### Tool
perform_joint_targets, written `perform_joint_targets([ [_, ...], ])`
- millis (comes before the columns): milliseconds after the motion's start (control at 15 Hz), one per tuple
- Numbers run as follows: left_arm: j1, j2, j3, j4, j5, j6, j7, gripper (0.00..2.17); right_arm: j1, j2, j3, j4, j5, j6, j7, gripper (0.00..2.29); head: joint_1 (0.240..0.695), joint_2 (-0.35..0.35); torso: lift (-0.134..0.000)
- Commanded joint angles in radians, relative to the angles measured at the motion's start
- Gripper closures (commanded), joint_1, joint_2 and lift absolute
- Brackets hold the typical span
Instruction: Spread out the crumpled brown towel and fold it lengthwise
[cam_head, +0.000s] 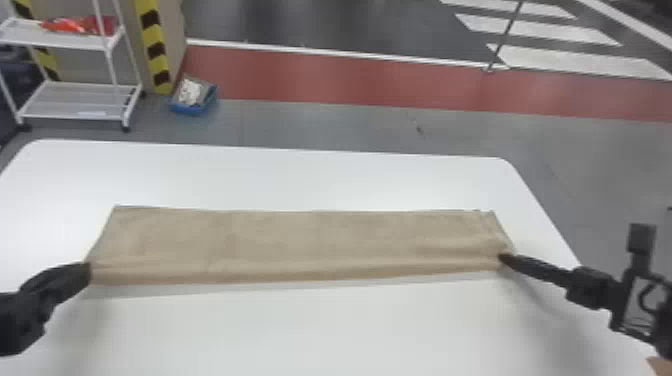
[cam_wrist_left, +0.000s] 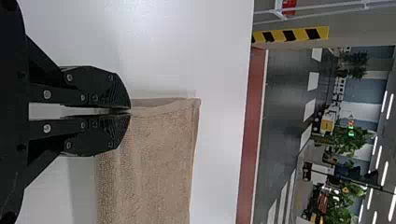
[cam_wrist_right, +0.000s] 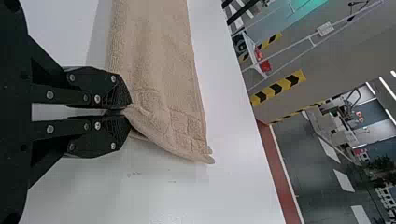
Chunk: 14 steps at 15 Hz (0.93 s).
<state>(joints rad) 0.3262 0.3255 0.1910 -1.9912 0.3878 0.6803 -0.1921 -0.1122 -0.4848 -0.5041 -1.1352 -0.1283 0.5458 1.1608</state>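
Note:
The brown towel (cam_head: 300, 240) lies as a long, folded strip across the white table, its near edge raised a little between the arms. At its near left corner is my left gripper (cam_head: 90, 272); at the near right corner is my right gripper (cam_head: 502, 257). In the left wrist view, my left gripper (cam_wrist_left: 130, 111) is shut on an edge of the towel (cam_wrist_left: 154, 158). My right gripper (cam_wrist_right: 130, 108) pinches the towel (cam_wrist_right: 163, 84) in the right wrist view, with small creases spreading from its fingertips.
The white table (cam_head: 320, 175) extends past the towel on every side. Beyond its far edge, on the floor, stand a white wheeled rack (cam_head: 75, 90) and a blue bin (cam_head: 192, 107) at the left.

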Motion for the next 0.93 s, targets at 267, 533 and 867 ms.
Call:
perform_joint_targets([
  [267,0.010,0.001,0.016,-0.014,-0.012,-0.055,-0.006,0.04,0.011,0.009,-0.014,-0.060,0.006,0.058,-0.001,0.09,0.695,-0.193,-0.124],
  [533,-0.006,0.001,0.025,-0.008,-0.033,-0.129,0.006,0.04,0.037,0.009,-0.074,-0.141,0.001,0.116,-0.006,0.09,0.695,-0.180,-0.124],
  [867,-0.165,0.000,-0.015,0.051,-0.040,-0.046,0.000,0.04,-0.055,0.012,-0.048,-0.196,0.013,0.217,-0.023,0.09,0.695,-0.185,-0.124],
])
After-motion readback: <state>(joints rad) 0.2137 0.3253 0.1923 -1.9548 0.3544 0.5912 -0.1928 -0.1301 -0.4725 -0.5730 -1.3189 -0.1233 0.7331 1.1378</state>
